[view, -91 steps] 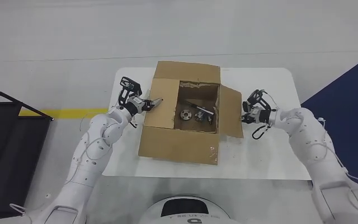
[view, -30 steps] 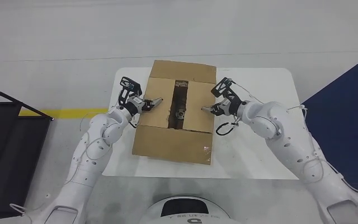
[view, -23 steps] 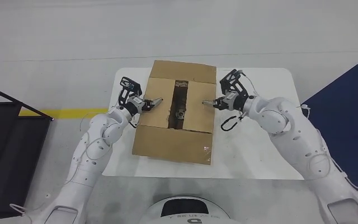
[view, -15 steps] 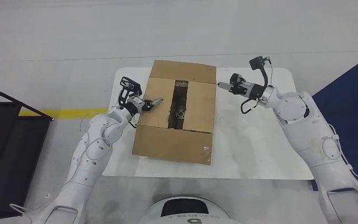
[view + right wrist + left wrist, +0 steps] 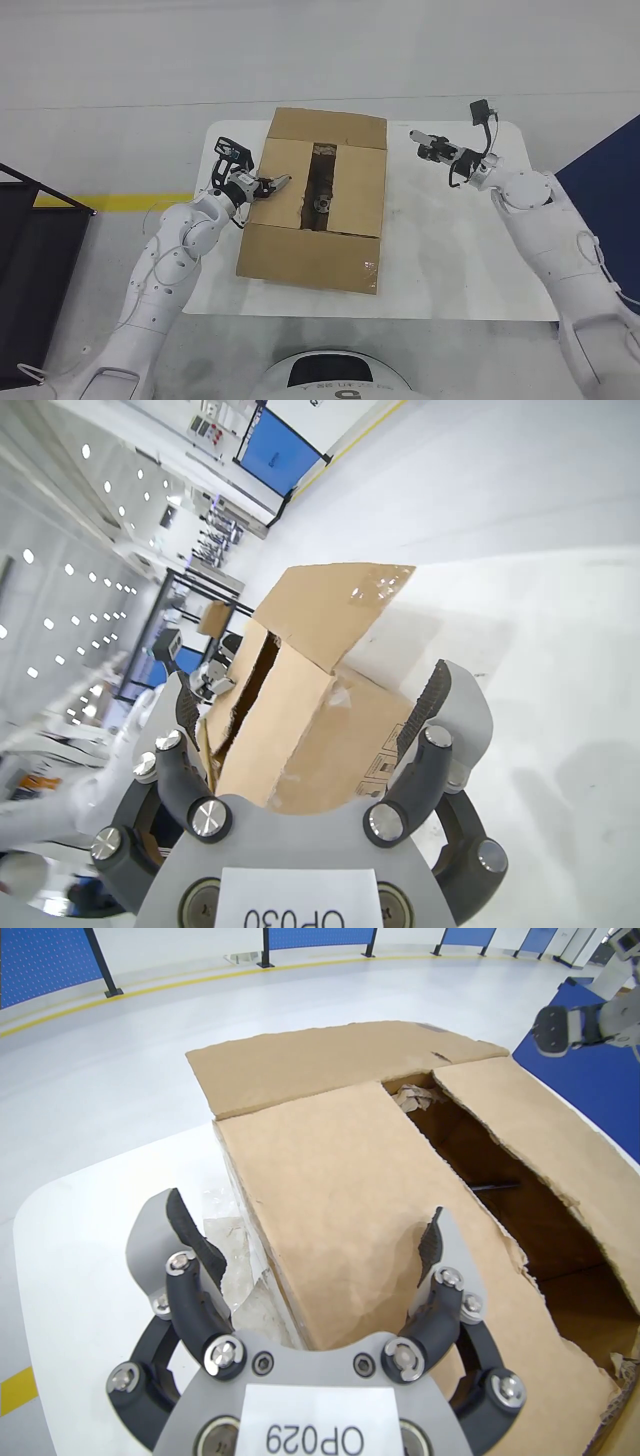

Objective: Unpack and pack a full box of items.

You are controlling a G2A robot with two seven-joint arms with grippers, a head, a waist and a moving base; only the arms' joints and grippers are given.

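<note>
Brown cardboard box (image 5: 362,195) sits near the middle of the white table (image 5: 460,250), its two long side flaps folded down over the top but not meeting, so a dark ragged-edged gap runs between them from the far end to the near one. Through that gap the top view shows a small round metal part (image 5: 323,203) lying low inside, and a wad of crumpled brown paper (image 5: 322,150) at the far end; the left wrist view shows the same paper (image 5: 412,1095) and a thin dark rod (image 5: 492,1186) down in the shadow. The left tool (image 5: 272,184) is over the left flap (image 5: 290,195), close to the box's left edge, with its fingers spread wide and nothing between them. In the left wrist view (image 5: 305,1208) one finger stands outside the box wall, above the table (image 5: 100,1188) and some wrinkled clear plastic (image 5: 235,1253) stuck to the box's side, while the other finger is over the flap; whether it touches the cardboard I cannot tell. The right tool (image 5: 418,137) is above bare table beside the box's far right corner, apart from the box, and points toward it. Its own wrist view (image 5: 312,682) shows its fingers wide apart and empty, with the box (image 5: 280,720) beyond them.
</note>
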